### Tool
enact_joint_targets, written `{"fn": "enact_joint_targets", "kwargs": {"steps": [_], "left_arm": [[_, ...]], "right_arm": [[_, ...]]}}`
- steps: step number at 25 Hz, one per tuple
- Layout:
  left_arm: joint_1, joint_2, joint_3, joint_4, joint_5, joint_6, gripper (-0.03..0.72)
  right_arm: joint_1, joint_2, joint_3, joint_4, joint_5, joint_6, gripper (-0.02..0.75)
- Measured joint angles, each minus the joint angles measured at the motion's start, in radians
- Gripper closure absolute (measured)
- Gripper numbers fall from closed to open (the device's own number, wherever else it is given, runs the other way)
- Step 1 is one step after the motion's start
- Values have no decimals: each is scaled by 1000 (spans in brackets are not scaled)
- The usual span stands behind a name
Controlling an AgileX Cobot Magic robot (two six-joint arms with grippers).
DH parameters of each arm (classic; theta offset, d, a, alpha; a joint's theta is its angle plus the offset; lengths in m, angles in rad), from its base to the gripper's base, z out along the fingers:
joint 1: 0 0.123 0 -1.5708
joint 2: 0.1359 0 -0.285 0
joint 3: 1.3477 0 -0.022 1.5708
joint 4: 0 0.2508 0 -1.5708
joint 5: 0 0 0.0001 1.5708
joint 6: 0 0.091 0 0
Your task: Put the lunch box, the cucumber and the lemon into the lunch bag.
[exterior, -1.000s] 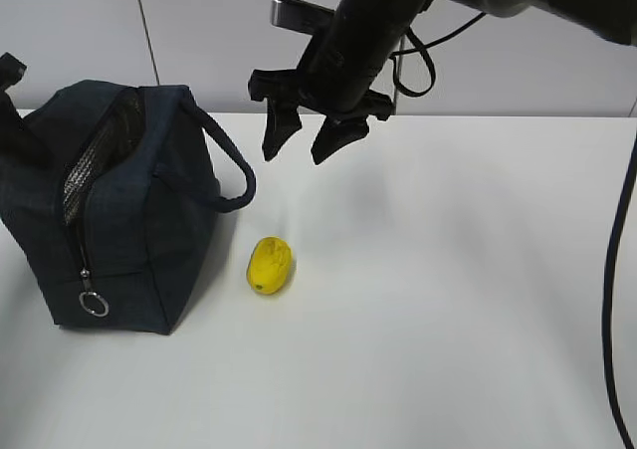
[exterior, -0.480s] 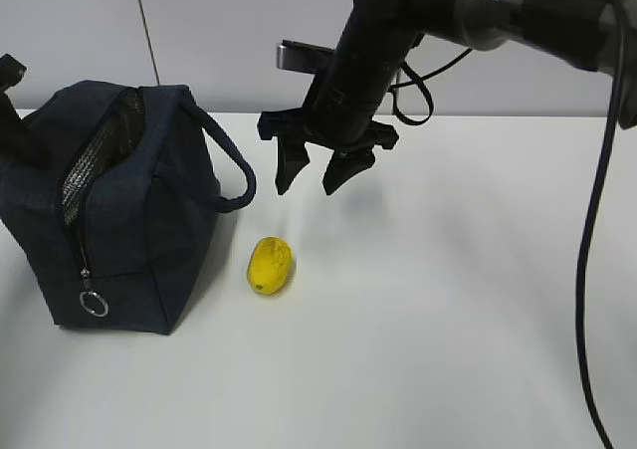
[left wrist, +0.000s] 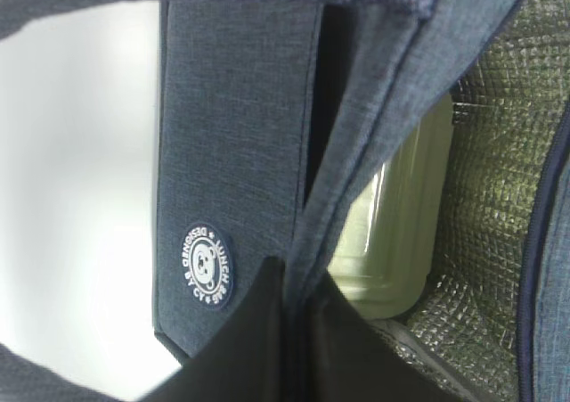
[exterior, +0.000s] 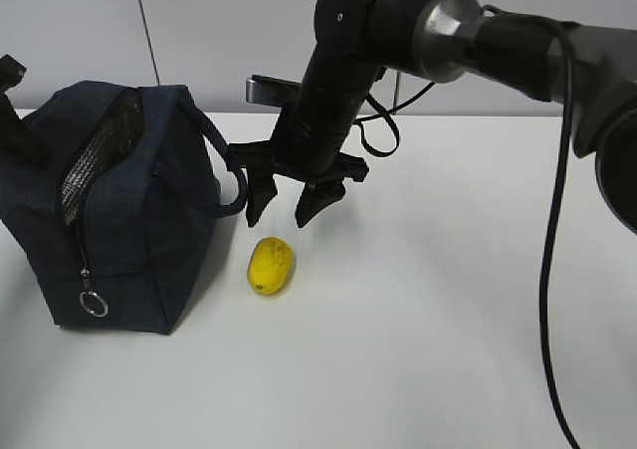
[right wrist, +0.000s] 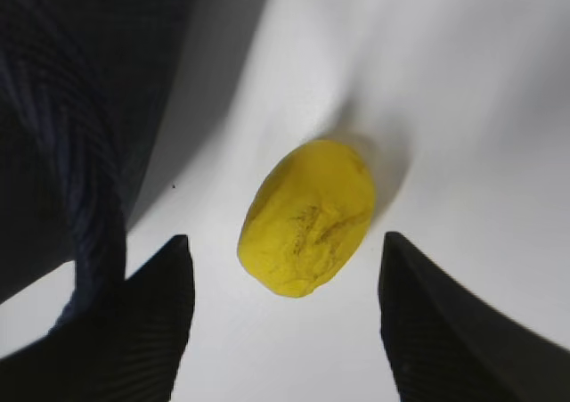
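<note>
While the lemon (exterior: 271, 265) lies on the white table (exterior: 448, 310) just right of the lunch bag (exterior: 109, 205), the right gripper (exterior: 283, 202) hangs above it with its two dark fingers spread wide and nothing between them. From the right wrist view the lemon (right wrist: 307, 217) sits squarely in the gap between the fingertips (right wrist: 156, 317), touching neither, and the dark fabric of the bag fills the left edge of that view. The gripper's tips point down at the table and stand a little to the far side of the lemon in the exterior view, close to the bag's loop handle (exterior: 227, 165), which droops toward the right.

The lunch bag stands upright at the left of the table, its top zipper open so that the silvery lining shows; a metal ring pull (exterior: 94, 304) dangles low on its near end. At the bag's far left edge a dark shape pokes up, likely part of the left arm, though too little shows to be sure.

From the left wrist view the left gripper (left wrist: 298, 331) is pinched tight on the rim of the bag's opening, just beside the small round white logo (left wrist: 207, 265). Inside, against the quilted lining, the pale green lid of the lunch box (left wrist: 405, 215) is visible.
</note>
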Motion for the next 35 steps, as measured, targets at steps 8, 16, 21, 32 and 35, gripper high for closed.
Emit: {"fn": "enact_joint_targets", "kwargs": {"steps": [8, 16, 21, 32, 35], "left_arm": [[0, 0, 0, 0, -2, 0, 701], [0, 0, 0, 0, -2, 0, 701], [0, 0, 0, 0, -2, 0, 701], [0, 0, 0, 0, -2, 0, 701], [0, 0, 0, 0, -2, 0, 701]], "right_arm": [[25, 7, 0, -42, -2, 37, 251], [35, 52, 0, -42, -2, 99, 251], [35, 82, 0, -36, -4, 110, 251], [35, 95, 0, -34, -5, 129, 250], [35, 95, 0, -40, -5, 130, 250]]}}
